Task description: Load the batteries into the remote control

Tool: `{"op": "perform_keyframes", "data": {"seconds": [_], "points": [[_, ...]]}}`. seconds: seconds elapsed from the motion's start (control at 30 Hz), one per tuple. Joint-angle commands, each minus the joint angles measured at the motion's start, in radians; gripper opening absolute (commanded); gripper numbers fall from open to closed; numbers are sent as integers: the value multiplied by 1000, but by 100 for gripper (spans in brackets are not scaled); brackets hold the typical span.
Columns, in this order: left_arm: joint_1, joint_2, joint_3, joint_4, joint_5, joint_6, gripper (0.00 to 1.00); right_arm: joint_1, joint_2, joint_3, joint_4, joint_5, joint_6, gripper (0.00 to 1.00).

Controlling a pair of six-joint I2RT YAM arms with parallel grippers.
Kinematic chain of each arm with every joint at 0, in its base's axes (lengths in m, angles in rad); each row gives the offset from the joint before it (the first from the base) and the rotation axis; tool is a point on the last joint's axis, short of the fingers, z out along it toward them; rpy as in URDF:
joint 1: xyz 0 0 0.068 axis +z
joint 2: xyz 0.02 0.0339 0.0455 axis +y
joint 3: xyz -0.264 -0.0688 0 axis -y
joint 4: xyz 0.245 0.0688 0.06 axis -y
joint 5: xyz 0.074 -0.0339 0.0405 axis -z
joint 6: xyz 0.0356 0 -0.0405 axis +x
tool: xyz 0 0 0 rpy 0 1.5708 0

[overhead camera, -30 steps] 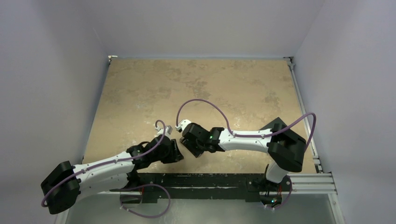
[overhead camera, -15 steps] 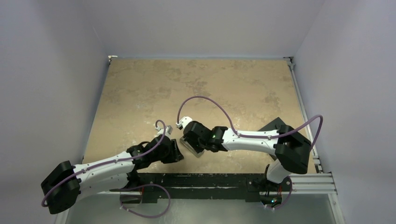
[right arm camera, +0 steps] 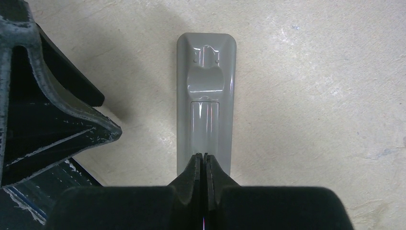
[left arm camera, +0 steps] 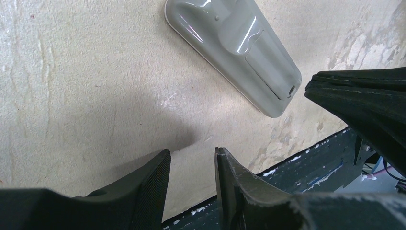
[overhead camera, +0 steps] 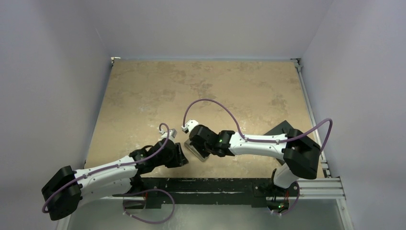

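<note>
The remote control (right arm camera: 206,96) lies face down on the tan table, grey underside up, with its battery cover (right arm camera: 206,120) closed. My right gripper (right arm camera: 201,155) is shut with nothing between its fingers, its tips over the remote's near end. In the left wrist view the remote (left arm camera: 234,45) lies ahead of my left gripper (left arm camera: 191,152), which is open, empty and clear of it. From above, the two grippers face each other near the front edge, left (overhead camera: 182,158) and right (overhead camera: 195,149), with the remote (overhead camera: 198,155) between them. The batteries are out of view.
A dark metal rail (overhead camera: 215,184) runs along the table's near edge, close behind the left gripper (right arm camera: 48,120). A flat black slab (overhead camera: 282,128) lies at the right, partly under the right arm. Walls enclose the table on three sides.
The right gripper has closed from partly open to shut and settled over the remote's end. The left arm has not moved.
</note>
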Motion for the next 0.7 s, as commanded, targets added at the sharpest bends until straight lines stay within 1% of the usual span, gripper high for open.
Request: {"op": "perform_keyframes", "data": {"seconds": [0.0, 0.33, 0.67], "points": [[-1, -13, 15, -2, -1, 10, 38, -3, -16, -9, 35, 23, 11, 0], [-1, -9, 17, -1, 0, 12, 38, -4, 8, -19, 42, 21, 6, 0], [-1, -12, 14, -4, -1, 10, 38, -4, 55, -41, 73, -11, 11, 0]]}}
